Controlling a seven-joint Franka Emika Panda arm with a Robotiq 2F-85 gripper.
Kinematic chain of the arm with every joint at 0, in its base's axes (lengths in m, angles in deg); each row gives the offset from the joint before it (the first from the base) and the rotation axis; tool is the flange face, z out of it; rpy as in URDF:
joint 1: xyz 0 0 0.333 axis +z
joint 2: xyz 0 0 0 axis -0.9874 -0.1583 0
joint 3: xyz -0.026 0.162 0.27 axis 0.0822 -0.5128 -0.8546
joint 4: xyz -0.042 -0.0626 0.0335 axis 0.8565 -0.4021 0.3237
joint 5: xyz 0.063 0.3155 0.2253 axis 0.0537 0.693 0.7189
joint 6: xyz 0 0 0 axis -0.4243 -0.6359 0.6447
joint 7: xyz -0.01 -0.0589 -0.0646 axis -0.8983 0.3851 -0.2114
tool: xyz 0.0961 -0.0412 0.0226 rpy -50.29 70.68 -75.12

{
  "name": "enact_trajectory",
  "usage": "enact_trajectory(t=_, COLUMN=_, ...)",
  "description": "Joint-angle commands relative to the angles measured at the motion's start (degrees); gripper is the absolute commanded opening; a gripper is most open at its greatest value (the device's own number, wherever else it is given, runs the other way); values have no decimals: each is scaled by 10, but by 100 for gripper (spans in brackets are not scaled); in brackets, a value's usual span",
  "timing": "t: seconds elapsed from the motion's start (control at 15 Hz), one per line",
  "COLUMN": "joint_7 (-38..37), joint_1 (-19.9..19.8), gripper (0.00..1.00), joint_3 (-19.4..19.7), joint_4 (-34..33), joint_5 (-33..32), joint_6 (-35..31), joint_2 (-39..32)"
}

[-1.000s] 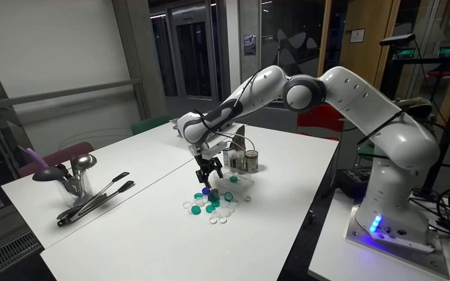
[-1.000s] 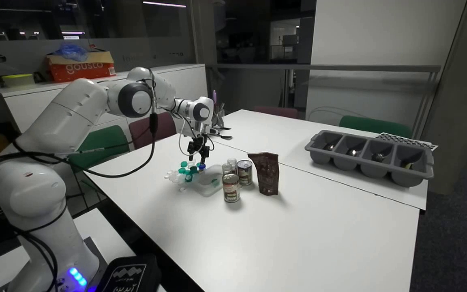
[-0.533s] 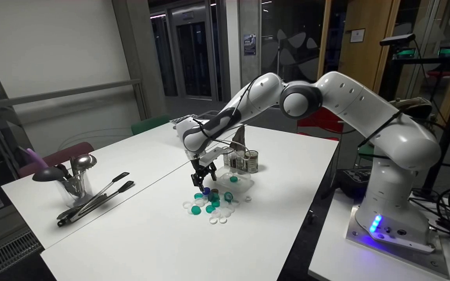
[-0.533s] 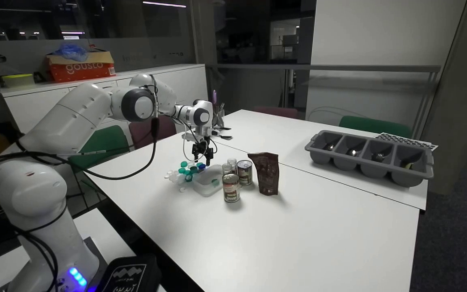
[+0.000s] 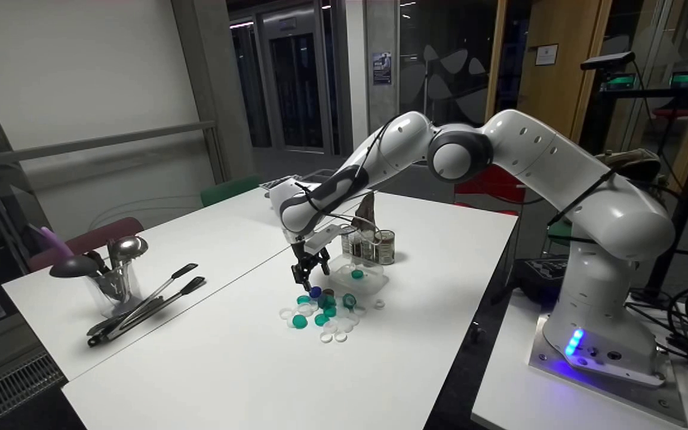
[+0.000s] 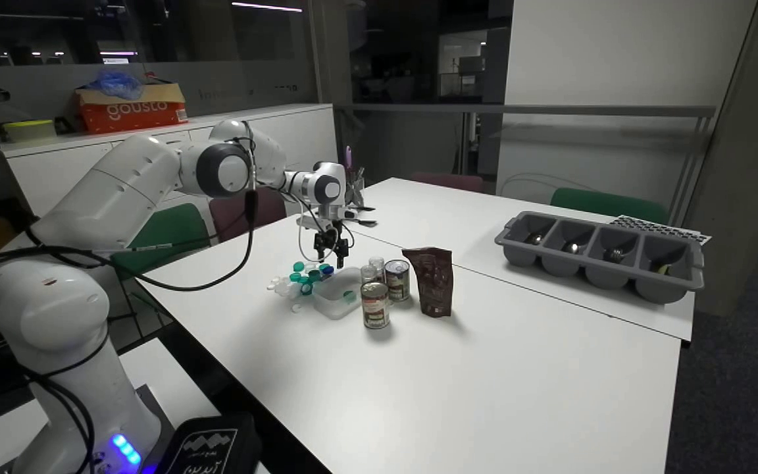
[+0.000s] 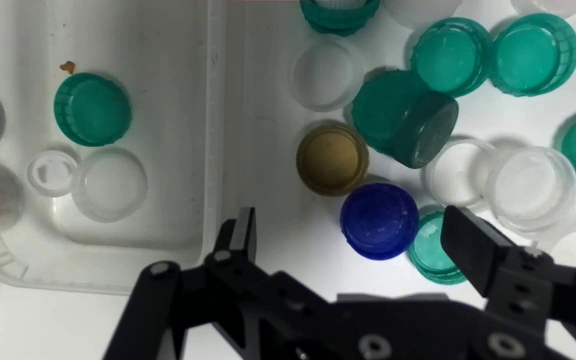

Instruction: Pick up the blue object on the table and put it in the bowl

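Note:
The blue object is a dark-blue bottle cap [image 7: 379,221] lying on the table. It shows in both exterior views [image 5: 315,292] [image 6: 328,270]. A brown cap [image 7: 332,160] and a teal cap [image 7: 433,250] lie right beside it. My gripper [image 7: 349,216] is open and empty just above; it also shows in both exterior views [image 5: 316,280] [image 6: 331,261]. In the wrist view the blue cap lies between the fingers, and the right one partly covers the teal cap. The bowl is a clear, shallow, rounded-rectangular container [image 7: 213,125], left of the gripper there, with a teal and whitish caps inside.
Several teal caps [image 7: 451,57] and whitish caps [image 7: 533,185] lie close around. Cans [image 6: 375,305], small clear jars [image 6: 372,271] and a brown pouch [image 6: 428,282] stand beside the container. Tongs [image 5: 147,307], a utensil cup [image 5: 111,292] and a grey tray [image 6: 599,258] are farther off.
Since one second ago the arm has lowered and my gripper has shifted slightly sideways over the caps. In the last half second it has hardly moved. The blue cap has not visibly moved.

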Motion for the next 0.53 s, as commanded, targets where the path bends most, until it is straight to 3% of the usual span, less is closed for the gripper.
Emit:
enact_trajectory(t=0.0, joint_7=-2, joint_1=1, gripper=100, joint_3=8, joint_4=-3, joint_5=-5, joint_6=-10, joint_2=0)
enact_trajectory(t=0.47, joint_7=3, joint_1=-2, gripper=100, joint_3=10, joint_4=-19, joint_5=-3, joint_6=-1, joint_2=-12)
